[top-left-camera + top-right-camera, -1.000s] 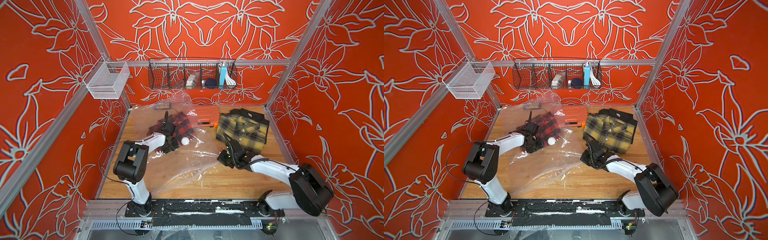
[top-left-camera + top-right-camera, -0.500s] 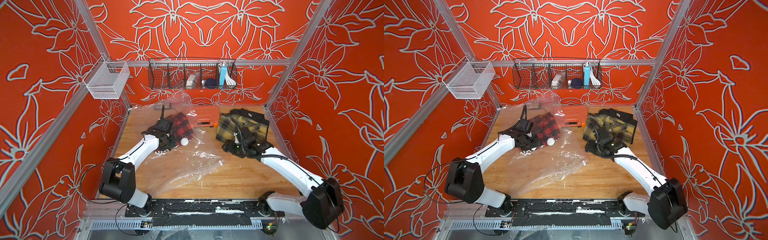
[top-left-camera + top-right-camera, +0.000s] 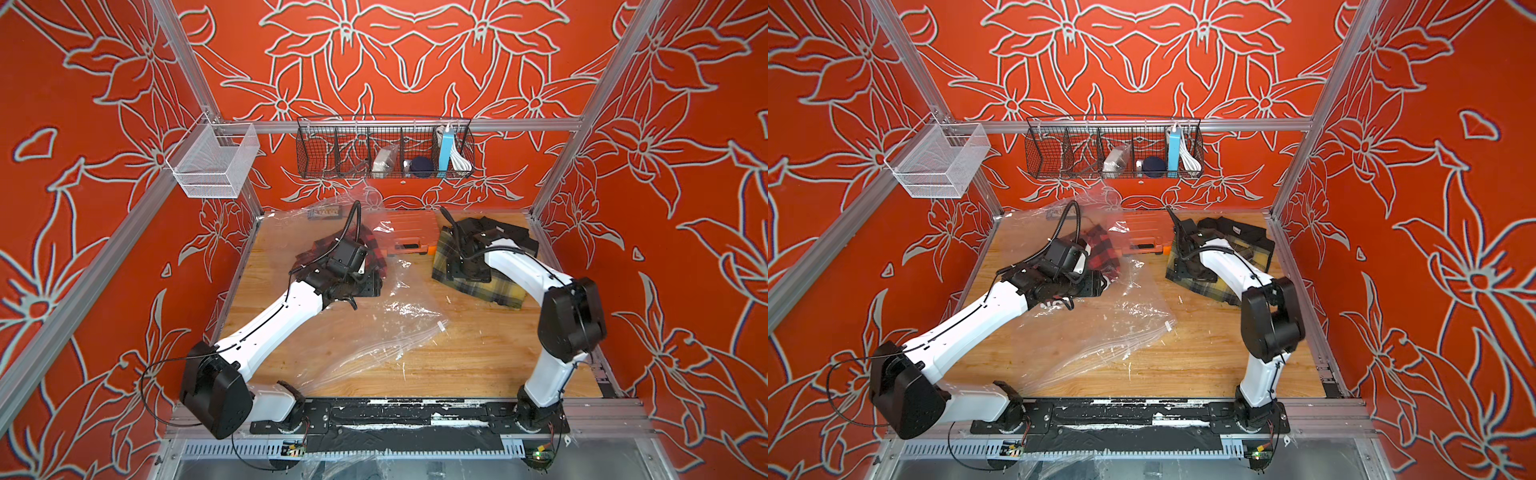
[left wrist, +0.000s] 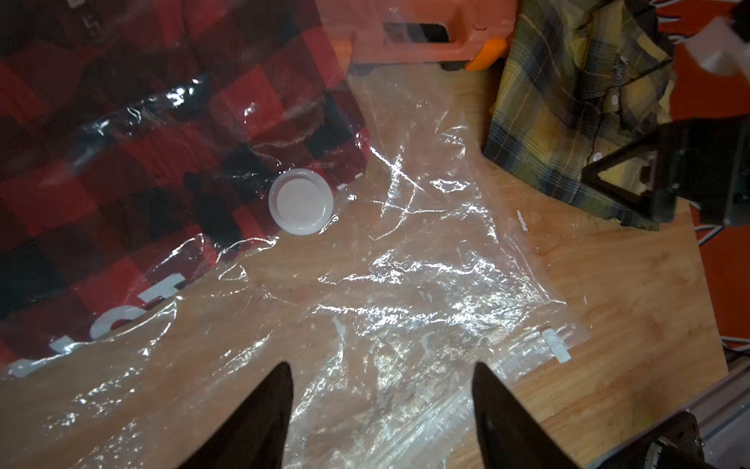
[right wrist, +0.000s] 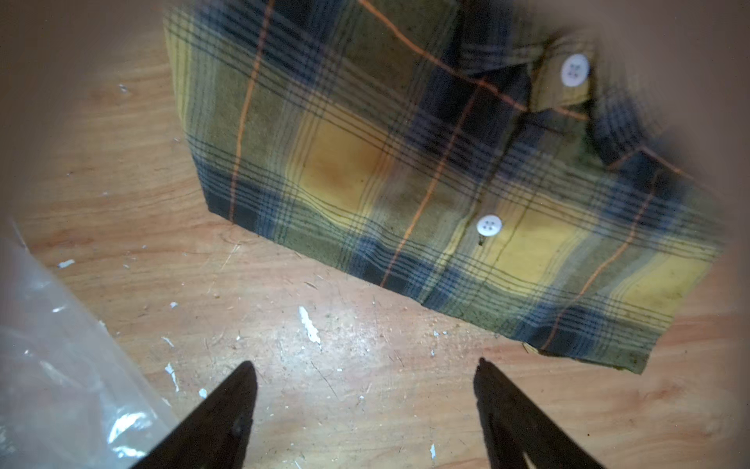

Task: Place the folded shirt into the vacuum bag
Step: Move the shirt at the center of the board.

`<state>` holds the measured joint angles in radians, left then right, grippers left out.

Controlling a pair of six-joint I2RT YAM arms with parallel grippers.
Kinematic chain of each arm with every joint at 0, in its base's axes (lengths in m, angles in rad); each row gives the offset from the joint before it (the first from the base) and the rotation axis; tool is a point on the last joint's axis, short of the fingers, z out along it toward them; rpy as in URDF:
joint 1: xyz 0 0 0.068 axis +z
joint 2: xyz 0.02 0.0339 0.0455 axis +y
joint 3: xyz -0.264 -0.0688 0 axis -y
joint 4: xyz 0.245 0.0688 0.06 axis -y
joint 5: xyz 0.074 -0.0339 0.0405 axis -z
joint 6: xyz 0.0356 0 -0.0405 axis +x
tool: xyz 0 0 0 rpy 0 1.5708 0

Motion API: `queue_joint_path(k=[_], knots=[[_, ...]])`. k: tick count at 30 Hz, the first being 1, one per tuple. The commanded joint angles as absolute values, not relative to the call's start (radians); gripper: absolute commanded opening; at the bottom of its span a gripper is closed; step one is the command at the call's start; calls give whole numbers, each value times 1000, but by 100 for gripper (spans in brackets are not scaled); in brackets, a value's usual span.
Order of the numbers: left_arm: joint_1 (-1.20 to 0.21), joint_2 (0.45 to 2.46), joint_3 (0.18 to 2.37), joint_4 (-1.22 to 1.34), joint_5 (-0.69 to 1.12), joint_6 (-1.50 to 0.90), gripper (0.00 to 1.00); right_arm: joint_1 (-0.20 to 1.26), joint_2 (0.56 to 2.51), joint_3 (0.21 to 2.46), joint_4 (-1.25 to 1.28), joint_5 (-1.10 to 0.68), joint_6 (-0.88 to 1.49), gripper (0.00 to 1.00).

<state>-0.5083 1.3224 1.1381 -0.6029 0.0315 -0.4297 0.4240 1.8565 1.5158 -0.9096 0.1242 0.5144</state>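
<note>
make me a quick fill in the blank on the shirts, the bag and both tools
1. The round valve cap on the vacuum bag is ____ in colour.
2. The checked shirt under the bag's clear plastic is red and ____.
3. The yellow plaid shirt lies on the wooden table, not inside the bag but ____ it.
4. The left tool and the right tool both stand ____, holding nothing.

Missing words: white; black; outside; open
</note>
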Motion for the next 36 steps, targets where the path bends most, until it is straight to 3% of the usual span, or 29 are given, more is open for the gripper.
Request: queue_joint_path(k=[1, 8, 13, 16, 18, 21, 24, 31, 36], knots=[[-506, 1283, 1133, -562, 33, -396, 77, 446, 1961, 1638, -935, 165, 468, 90], [-496, 1294, 1144, -545, 70, -413, 79, 449, 2174, 1794, -966, 189, 495, 92], [-493, 1291, 1158, -553, 78, -397, 79, 418, 2222, 1774, -966, 192, 544, 84], [-492, 1290, 1158, -552, 80, -389, 79, 392, 2206, 1701, -900, 105, 536, 66], [-492, 1294, 1155, -545, 96, -386, 78, 381, 2187, 1662, -865, 63, 521, 44], [-495, 1302, 1129, -496, 161, -399, 76, 367, 2146, 1620, -838, 28, 489, 19], [-524, 1349, 1098, -416, 242, -422, 74, 348, 2053, 1569, -806, -10, 460, 3], [-692, 1565, 1110, -244, 362, -500, 67, 316, 1832, 1483, -822, -119, 406, 0], [-721, 1724, 1059, -174, 395, -558, 62, 311, 1692, 1405, -888, -155, 371, 0]])
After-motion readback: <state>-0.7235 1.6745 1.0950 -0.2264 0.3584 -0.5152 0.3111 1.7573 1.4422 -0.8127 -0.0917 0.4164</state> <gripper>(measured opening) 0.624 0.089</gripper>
